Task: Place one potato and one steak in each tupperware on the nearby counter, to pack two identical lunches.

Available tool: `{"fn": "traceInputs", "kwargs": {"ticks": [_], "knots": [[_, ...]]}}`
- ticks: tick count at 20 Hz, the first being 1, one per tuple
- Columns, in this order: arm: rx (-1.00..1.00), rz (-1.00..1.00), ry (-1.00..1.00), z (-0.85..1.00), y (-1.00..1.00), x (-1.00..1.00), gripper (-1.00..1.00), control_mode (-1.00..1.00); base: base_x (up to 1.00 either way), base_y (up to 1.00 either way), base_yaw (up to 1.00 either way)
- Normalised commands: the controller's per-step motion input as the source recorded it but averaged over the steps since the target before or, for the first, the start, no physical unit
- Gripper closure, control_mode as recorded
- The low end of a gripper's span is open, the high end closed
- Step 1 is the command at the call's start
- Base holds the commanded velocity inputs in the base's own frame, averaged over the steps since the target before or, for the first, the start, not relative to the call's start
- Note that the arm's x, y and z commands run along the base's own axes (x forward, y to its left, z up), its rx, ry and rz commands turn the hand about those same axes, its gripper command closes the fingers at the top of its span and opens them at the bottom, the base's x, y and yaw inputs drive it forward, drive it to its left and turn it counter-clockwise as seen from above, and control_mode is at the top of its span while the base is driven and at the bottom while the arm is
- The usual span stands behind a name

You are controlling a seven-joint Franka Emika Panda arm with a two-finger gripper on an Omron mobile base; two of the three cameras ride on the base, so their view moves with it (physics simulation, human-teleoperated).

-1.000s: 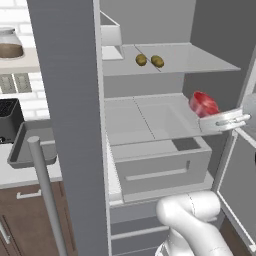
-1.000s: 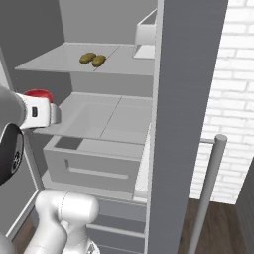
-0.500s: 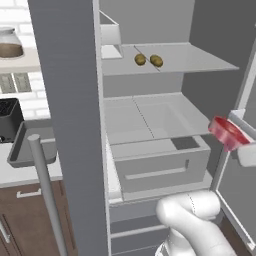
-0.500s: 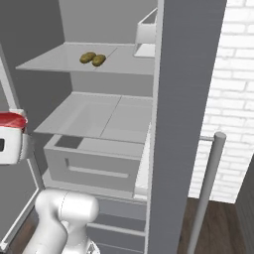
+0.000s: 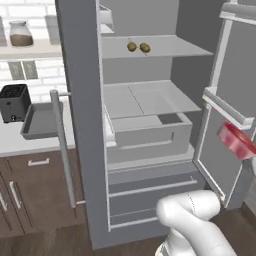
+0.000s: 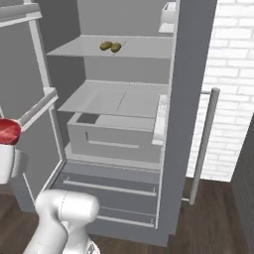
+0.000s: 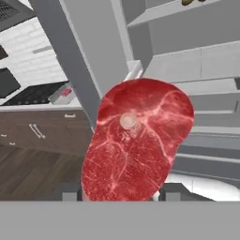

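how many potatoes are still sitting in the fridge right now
2: one potato and a second potato lie side by side on the upper fridge shelf. More could be hidden in the drawer below.

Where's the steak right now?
The steak is clamped in the pincer, out of the fridge. In the left base view it hangs at the far right beside the open fridge door, well below the potatoes on the upper shelf.
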Motion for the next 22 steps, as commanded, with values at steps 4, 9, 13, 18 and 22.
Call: {"fn": "traceInputs", "kwargs": {"ticks": [4, 9, 13, 18, 22], "knots": [[0.00, 0.00, 0.00, 0.00, 0.00, 0.00, 1.00, 1.00, -0.02, 1.00, -0.02], [0.00, 0.00, 0.00, 0.00, 0.00, 0.00, 1.00, 1.00, 0.00, 1.00, 0.00], [0.00, 0.00, 0.00, 0.00, 0.00, 0.00, 1.00, 1.00, 0.00, 1.00, 0.00], [0.00, 0.00, 0.00, 0.00, 0.00, 0.00, 1.00, 1.00, 0.00, 1.00, 0.00], [0.00, 0.00, 0.00, 0.00, 0.00, 0.00, 1.00, 1.00, 0.13, 1.00, 0.00]]}}
